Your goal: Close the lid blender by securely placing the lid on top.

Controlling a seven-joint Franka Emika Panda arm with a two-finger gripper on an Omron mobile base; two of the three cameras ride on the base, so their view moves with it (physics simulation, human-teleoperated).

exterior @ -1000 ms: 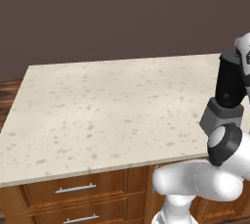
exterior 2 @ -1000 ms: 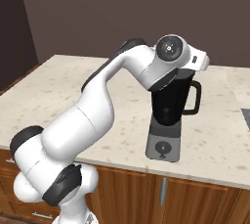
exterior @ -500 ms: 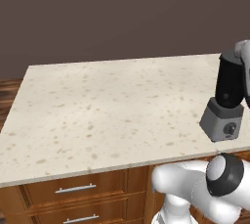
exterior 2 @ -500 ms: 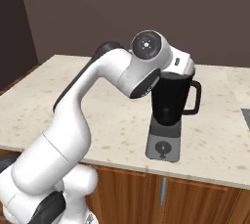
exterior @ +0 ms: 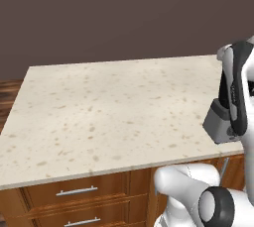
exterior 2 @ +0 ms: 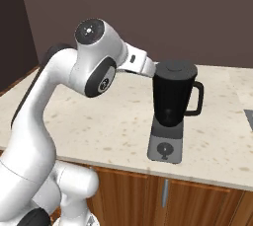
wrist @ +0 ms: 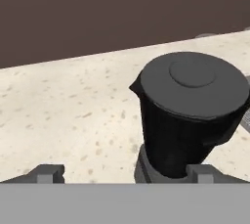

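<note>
The blender (exterior 2: 170, 101) stands on the speckled counter (exterior 2: 99, 121) near its front edge, a black tapered jar on a grey base with a round dial. The dark grey lid (exterior 2: 175, 67) lies flat on the jar's mouth. In the hand view the lid (wrist: 193, 78) caps the blender (wrist: 176, 130), spout to the left. My gripper (wrist: 124, 174) is open with nothing between its fingertips (wrist: 46, 171); it sits back from the jar, a little above lid height. In the left base view my arm covers most of the blender (exterior: 216, 124), leaving the grey base showing.
The pale stone counter (exterior: 114, 107) stretches wide to the left of the blender. Wooden drawers (exterior: 74, 191) with metal handles run below its front edge. A dark wall backs the counter. A small grey object (exterior 2: 248, 119) shows at the counter's right edge.
My hand has drawn back from over the jar's top toward the left, and the elbow has swung down. The lid stays on the jar. The jaws remain wide apart.
</note>
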